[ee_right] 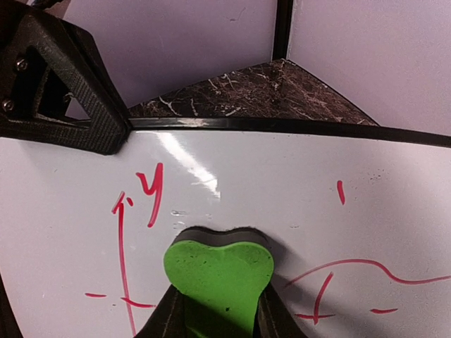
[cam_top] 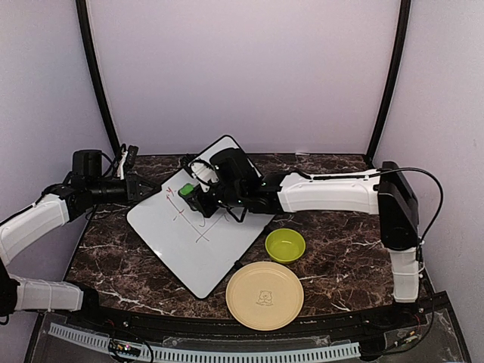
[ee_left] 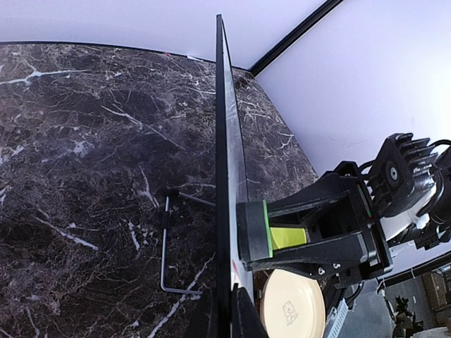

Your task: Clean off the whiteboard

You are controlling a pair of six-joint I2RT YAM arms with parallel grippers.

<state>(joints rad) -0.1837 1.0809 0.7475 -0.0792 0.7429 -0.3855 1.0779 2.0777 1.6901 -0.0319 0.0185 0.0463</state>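
The whiteboard is propped up at a tilt, with red marker axes, a "y" and a curve on it. My left gripper is shut on its black rim at the left corner; in the left wrist view the board runs edge-on between my jaws. My right gripper is shut on a green heart-shaped eraser. Its black felt face presses on the board near the "y". The left gripper also shows in the right wrist view.
A round beige plate lies at the near edge, with a small green bowl beyond it to the right of the board. A thin bent metal rod lies on the dark marble table behind the board.
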